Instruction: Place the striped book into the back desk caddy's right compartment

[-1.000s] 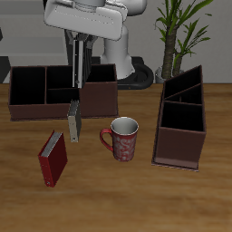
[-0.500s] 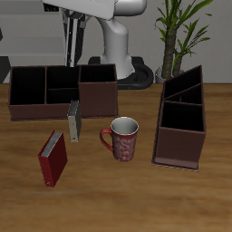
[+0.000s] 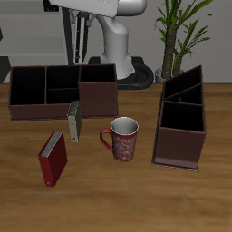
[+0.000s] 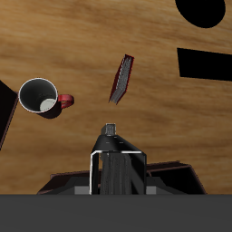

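1. Nearest the front edge of the counter [image 3: 181,204], the red book [image 3: 53,159] leans where it was a second ago. It is no part of this task.
2. Just behind it, the mug [image 3: 122,138] and the pale grey-olive book [image 3: 73,120] have not shifted either. The olive book stands upright, just in front of the back desk caddy [image 3: 54,101].
3. Off to one side, the taller slant-sided caddy [image 3: 181,127] is likewise unchanged.
4. Farther back, the right compartment [image 3: 98,89] behind its reddish-brown front wall shows nothing inside, so the placing is not yet done.
5. What has changed is height. A second ago the end effector [image 3: 80,29] hung low, almost down at the caddy's rim; it has since risen, and over the last half second it has hardly moved.
6. Its fingers are closed on the striped book [image 3: 80,50], which hangs edge-on as dark vertical bars above the caddy's divided middle sections. In the wrist view the striped book [image 4: 113,170] fills the space between the fingers, with the caddy's dark walls behind it.
7. My reading: the book is lifted clear of the walls but sits beside the target, not over it. It calls for a short sideways carry to the end section, then a straight descent before release. Its lower edge could catch a divider.
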